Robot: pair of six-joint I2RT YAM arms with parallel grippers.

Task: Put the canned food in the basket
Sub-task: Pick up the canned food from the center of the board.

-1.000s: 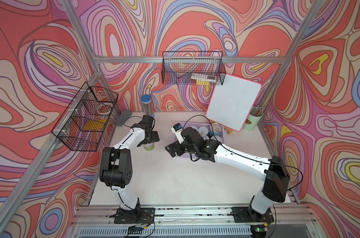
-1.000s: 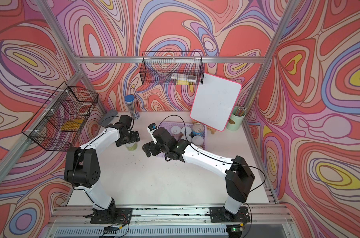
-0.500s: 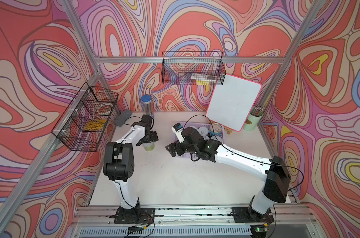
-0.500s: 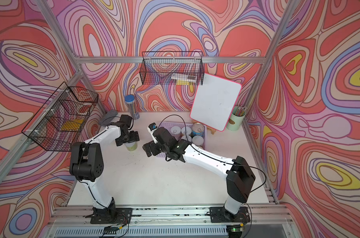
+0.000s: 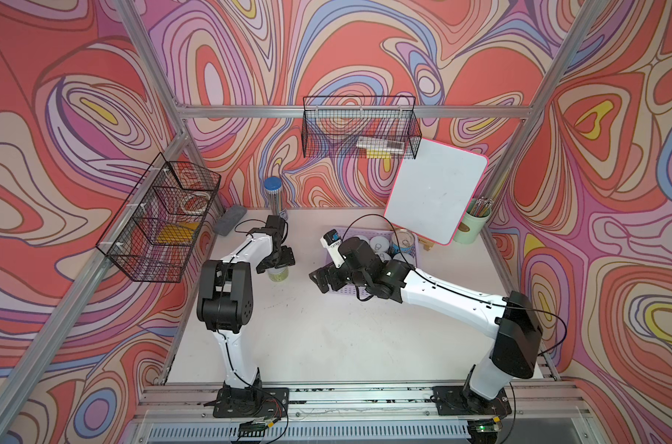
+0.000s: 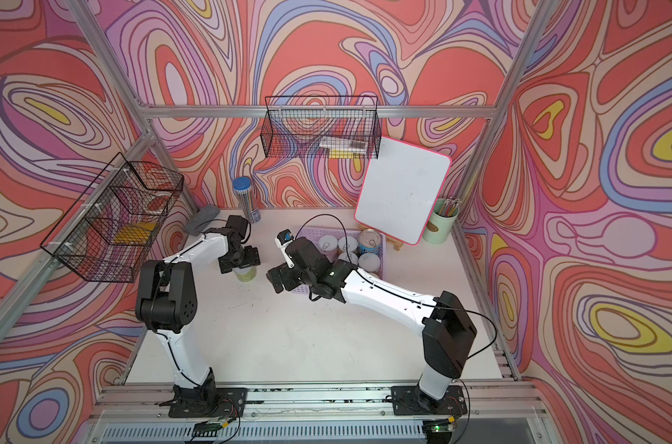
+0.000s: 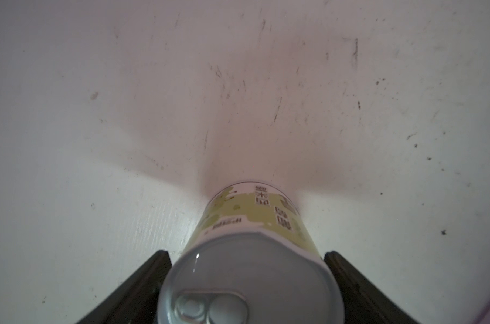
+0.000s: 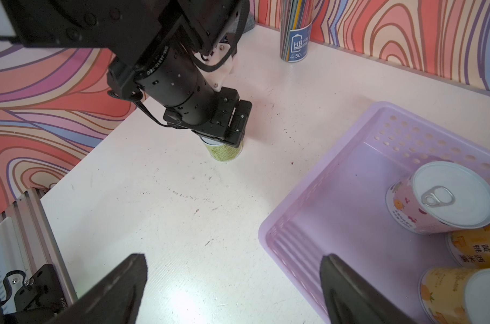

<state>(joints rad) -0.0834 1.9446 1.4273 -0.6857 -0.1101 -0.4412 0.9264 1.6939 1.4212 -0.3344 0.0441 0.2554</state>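
A can [image 5: 279, 275] with a yellow-green label stands upright on the white table, left of the basket. My left gripper [image 5: 277, 268] points straight down over it. In the left wrist view its fingers [image 7: 154, 280] flank the can [image 7: 255, 218] just below the lid, with slivers of table showing between them, so it is open. The lavender basket [image 5: 340, 233] holds several cans [image 5: 378, 244], among them a larger blue one [image 5: 403, 240]. My right gripper [image 5: 321, 283] hovers open and empty over the basket's front left corner [image 8: 308, 193], beside a pink can [image 8: 440, 196].
A clear pencil tube [image 5: 275, 196] and a grey eraser [image 5: 228, 221] stand at the back left. A whiteboard [image 5: 436, 192] leans behind the basket, next to a green pencil cup [image 5: 476, 225]. Black wire baskets [image 5: 161, 223] [image 5: 359, 128] hang on the walls.
The left arm's elbow has swung up and inward while its gripper stayed over the green-labelled can. The right arm has hardly moved.
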